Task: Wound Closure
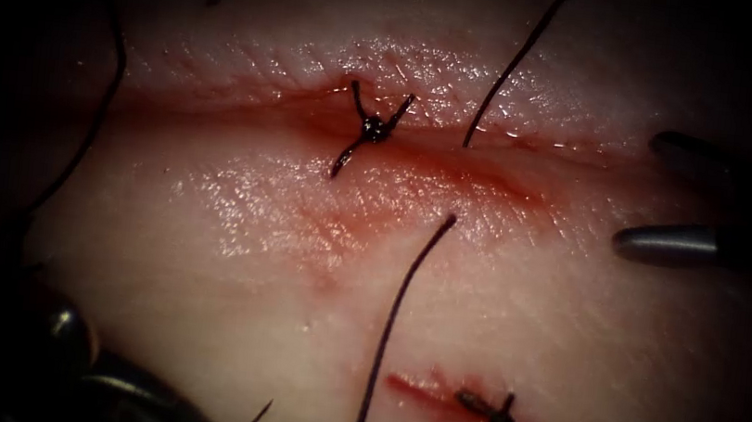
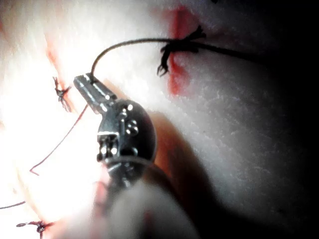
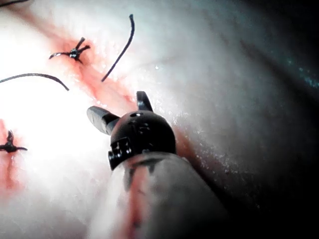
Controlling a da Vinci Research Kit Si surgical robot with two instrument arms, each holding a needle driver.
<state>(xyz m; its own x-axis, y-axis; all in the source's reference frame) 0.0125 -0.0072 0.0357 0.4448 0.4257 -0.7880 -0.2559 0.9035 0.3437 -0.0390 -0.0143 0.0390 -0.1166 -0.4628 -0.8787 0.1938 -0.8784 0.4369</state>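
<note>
The tissue (image 1: pixel 230 270) has a cut (image 1: pixel 219 103) running across it, closed at one spot by a dark knot (image 1: pixel 371 129) with short cut ends. Just right of the knot, a thread (image 1: pixel 512 67) rises out of the cut. A second strand (image 1: pixel 393 315) enters the tissue a little below the cut. My right tool (image 1: pixel 636 192) hovers at the cut's right end, jaws open and holding nothing, as the right wrist view (image 3: pixel 115 103) confirms. My left tool (image 2: pixel 87 80) is shut on a thread (image 2: pixel 124 45) that arcs to a knot (image 2: pixel 174 47). Its dark body (image 1: pixel 74 338) sits low on the left.
A second, shorter cut (image 1: pixel 431 396) lies at the front with its own knot (image 1: pixel 494 419) and red fluid around it. A loose dark thread (image 1: pixel 102 108) hangs along the tissue's left edge. Red fluid stains the tissue below the main knot.
</note>
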